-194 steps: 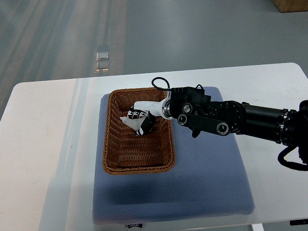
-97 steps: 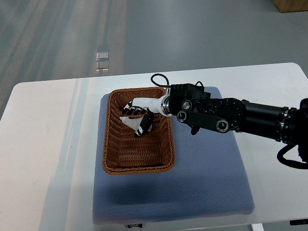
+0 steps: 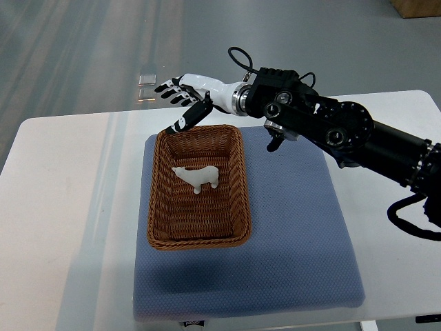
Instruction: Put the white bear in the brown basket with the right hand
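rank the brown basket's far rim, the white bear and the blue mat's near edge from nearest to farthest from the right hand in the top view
Measured from the right hand, open above the table's far edge:
1. Brown basket's far rim, just below the fingers in the picture.
2. White bear, standing inside the basket, in its upper half.
3. Blue mat's near edge, at the picture's bottom.

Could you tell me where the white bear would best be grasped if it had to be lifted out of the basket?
Probably across its torso, from straight above. The white bear stands on its legs in the brown basket, whose walls block side approaches; its legs look thin to pinch.
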### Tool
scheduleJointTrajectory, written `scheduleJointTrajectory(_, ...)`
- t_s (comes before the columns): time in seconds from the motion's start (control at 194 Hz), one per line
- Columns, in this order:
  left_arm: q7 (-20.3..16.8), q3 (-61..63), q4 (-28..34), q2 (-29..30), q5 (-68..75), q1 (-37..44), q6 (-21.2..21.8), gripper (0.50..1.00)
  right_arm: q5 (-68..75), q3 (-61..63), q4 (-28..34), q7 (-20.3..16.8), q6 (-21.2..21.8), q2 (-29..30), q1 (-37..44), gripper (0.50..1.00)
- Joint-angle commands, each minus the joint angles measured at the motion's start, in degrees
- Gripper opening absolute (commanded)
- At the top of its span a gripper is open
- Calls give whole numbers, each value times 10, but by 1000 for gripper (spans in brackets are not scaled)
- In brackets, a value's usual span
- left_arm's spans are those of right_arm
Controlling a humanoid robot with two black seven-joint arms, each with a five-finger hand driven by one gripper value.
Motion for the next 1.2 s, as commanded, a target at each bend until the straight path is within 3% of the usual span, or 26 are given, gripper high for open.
scheduleJointTrajectory(0.0,0,1,-2,0,0,0,0,1000,0,105,-3,22,-35,0,-53,895)
scheduleJointTrajectory(0.206,0,1,-4,0,0,0,0,1000,41,310,-6,118,-48,7,-169,911)
scheduleJointTrajectory(0.412,0,2,-8,0,0,0,0,1000,220,378,-63,160,-46,19,-211,913)
scheduleJointTrajectory(0.546,0,2,-8,0,0,0,0,1000,378,379,-118,166,-25,19,-213,913)
scheduleJointTrajectory(0.665,0,2,-8,0,0,0,0,1000,478,379,-153,166,20,20,-216,913)
scheduleJointTrajectory(0.84,0,2,-8,0,0,0,0,1000,498,379,-157,188,71,20,-235,913)
scheduleJointTrajectory(1.195,0,1,-8,0,0,0,0,1000,497,372,-156,202,78,21,-239,921)
